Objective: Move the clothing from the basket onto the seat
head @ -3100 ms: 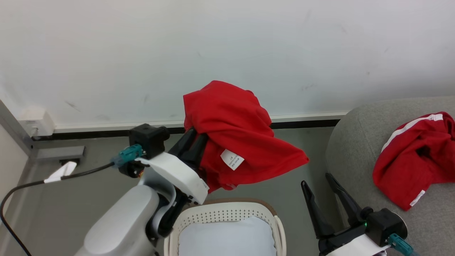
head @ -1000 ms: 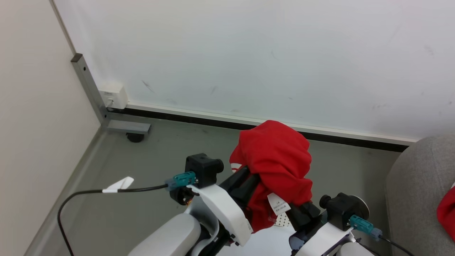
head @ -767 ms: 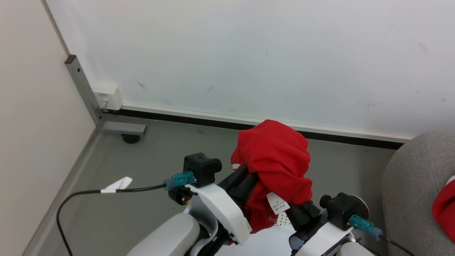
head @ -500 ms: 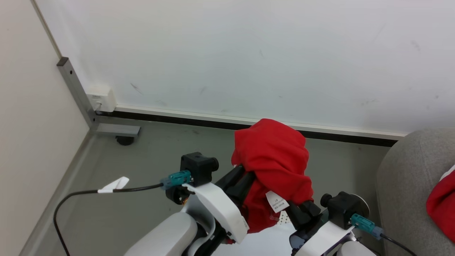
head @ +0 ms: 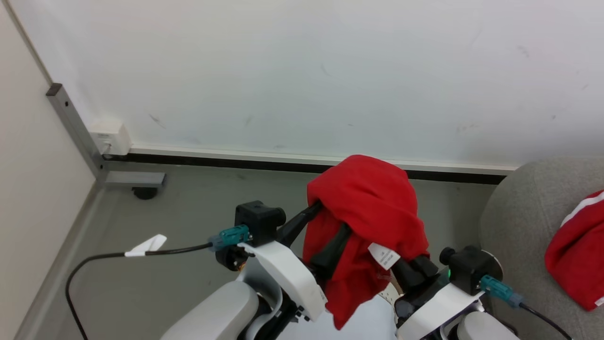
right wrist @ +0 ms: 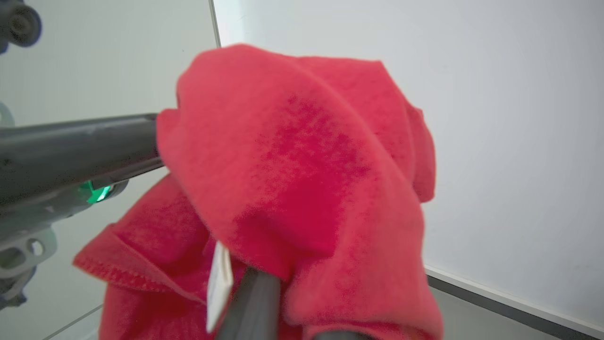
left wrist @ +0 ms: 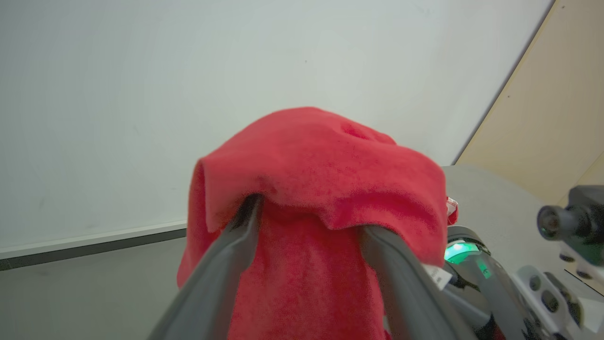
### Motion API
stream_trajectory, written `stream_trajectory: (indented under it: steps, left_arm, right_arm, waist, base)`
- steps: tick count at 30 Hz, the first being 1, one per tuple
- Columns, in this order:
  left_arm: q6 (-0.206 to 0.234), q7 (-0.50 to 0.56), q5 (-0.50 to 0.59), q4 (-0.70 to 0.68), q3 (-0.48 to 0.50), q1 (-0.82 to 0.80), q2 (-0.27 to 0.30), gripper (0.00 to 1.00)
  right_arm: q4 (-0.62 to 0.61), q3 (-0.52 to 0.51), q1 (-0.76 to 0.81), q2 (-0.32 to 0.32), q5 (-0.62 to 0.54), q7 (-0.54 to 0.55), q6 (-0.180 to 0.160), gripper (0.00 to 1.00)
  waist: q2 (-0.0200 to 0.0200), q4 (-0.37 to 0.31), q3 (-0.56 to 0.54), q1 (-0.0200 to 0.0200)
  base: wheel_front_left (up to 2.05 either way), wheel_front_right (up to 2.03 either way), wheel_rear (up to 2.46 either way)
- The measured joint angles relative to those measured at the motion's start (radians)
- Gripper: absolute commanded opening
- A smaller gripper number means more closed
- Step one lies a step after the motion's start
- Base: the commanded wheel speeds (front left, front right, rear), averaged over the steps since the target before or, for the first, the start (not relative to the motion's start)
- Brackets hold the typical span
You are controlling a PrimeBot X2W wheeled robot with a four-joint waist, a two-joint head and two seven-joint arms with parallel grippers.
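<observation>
While left gripper (left wrist: 309, 219) stands spread, garment (head: 365, 198) drapes over its fingertips; right gripper (head: 406, 269) closed, seemingly pinching it below them. Risk: garment snags on left tips, falls short of seat (head: 514, 226).

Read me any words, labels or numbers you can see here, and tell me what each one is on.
White label on the red garment: lines of small dark print, too small to read.
White tag on the black cable: no print visible.
No other text can be made out.
</observation>
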Motion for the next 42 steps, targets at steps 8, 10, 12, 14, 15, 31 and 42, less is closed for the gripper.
stream_trajectory:
  steps: [8, 10, 12, 14, 15, 31, 42]
  left_arm:
    - [0.009, -0.019, 0.012, -0.007, -0.003, 0.002, 0.018, 1.0]
    - [0.012, -0.027, 0.021, -0.007, -0.005, 0.006, 0.027, 1.0]
    - [0.012, -0.032, 0.024, -0.007, -0.009, 0.011, 0.034, 1.0]
    - [0.012, -0.038, 0.028, -0.006, -0.013, 0.013, 0.034, 1.0]
    - [0.011, -0.043, 0.028, -0.007, -0.013, 0.013, 0.034, 1.0]
    - [0.013, -0.091, 0.086, 0.004, -0.046, 0.014, 0.039, 1.0]
    - [0.009, -0.104, 0.093, 0.016, -0.064, 0.013, 0.034, 1.0]
  right_arm:
    - [-0.028, -0.1, -0.002, -0.034, -0.03, 0.0, 0.0, 0.0]
    - [-0.042, -0.121, -0.003, -0.042, -0.041, 0.0, 0.0, 0.0]
    - [-0.054, -0.144, -0.002, -0.051, -0.05, 0.0, 0.0, 0.0]
    - [-0.067, -0.17, 0.001, -0.063, -0.06, 0.0, 0.0, 0.0]
    - [-0.073, -0.183, 0.004, -0.068, -0.066, 0.0, 0.0, 0.0]
    - [-0.139, -0.288, 0.069, -0.104, -0.111, 0.0, 0.0, 0.0]
    - [-0.156, -0.304, 0.087, -0.103, -0.112, 0.0, 0.0, 0.0]
  waist:
    - [0.0, -0.078, 0.015, 0.0]
    - [0.0, -0.104, 0.023, 0.0]
    - [0.0, -0.131, 0.031, 0.0]
    - [0.0, -0.16, 0.039, 0.0]
    - [0.0, -0.175, 0.043, 0.0]
    - [0.0, -0.421, 0.078, 0.0]
    - [0.0, -0.52, 0.089, 0.0]
  base:
    - [0.0, 0.0, 0.0]
    - [0.0, 0.0, 0.0]
    - [0.0, 0.0, 0.0]
    - [0.0, 0.0, 0.0]
    - [0.0, 0.0, 0.0]
    - [0.0, 0.0, 0.0]
    - [0.0, 0.0, 0.0]
